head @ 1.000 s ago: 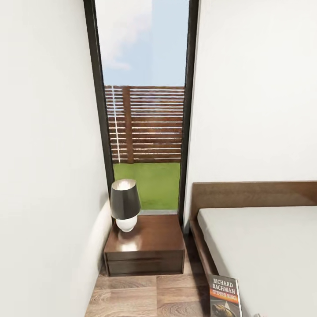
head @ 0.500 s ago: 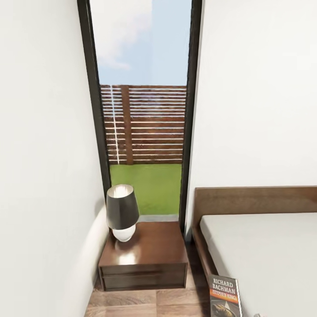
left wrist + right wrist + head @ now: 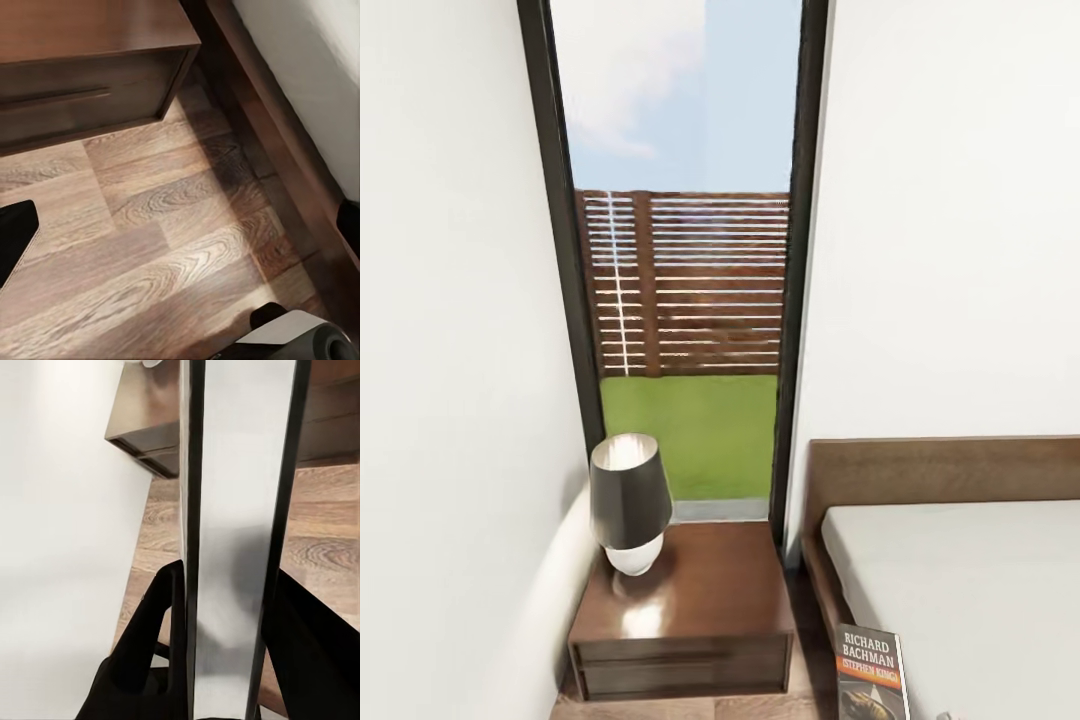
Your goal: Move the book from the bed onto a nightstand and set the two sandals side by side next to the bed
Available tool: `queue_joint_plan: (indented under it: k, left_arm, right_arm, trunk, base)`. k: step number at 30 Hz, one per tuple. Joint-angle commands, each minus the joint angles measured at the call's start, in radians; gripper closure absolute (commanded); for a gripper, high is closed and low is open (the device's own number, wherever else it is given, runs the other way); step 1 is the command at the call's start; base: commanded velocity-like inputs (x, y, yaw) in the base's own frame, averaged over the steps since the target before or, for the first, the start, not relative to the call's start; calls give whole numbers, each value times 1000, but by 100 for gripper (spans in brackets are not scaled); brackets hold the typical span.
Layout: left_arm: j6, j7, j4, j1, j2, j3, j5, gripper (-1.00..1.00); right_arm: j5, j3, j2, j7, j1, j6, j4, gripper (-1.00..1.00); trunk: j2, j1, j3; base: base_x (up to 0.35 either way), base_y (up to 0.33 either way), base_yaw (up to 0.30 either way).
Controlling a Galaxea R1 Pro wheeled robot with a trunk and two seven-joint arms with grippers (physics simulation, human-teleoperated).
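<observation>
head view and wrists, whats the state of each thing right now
book: upright, held between the right gripper's fingers, off the bed
right gripper: shut on the book
nightstand: drawers closed, top bare except the lamp
lamp: upright at the nightstand's back left corner
bed: mattress bare
left gripper: fingertips wide apart, nothing between them
</observation>
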Motion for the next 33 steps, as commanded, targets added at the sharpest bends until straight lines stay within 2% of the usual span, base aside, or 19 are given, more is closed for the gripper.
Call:
queue_joint_plan:
  k: [1,33]
  left_arm:
    - [-6,1,1,0,0,-2,-3,-100]
    - [-6,1,1,0,0,-2,-3,-100]
  right_arm:
    - [-12,5,-1,4,-1,2,0,100]
    - [-12,5,-1,4,-1,2,0,100]
  trunk:
    - [0,1,0]
    - [0,1,0]
  base:
    - [329,0,0]
    - [301,0,0]
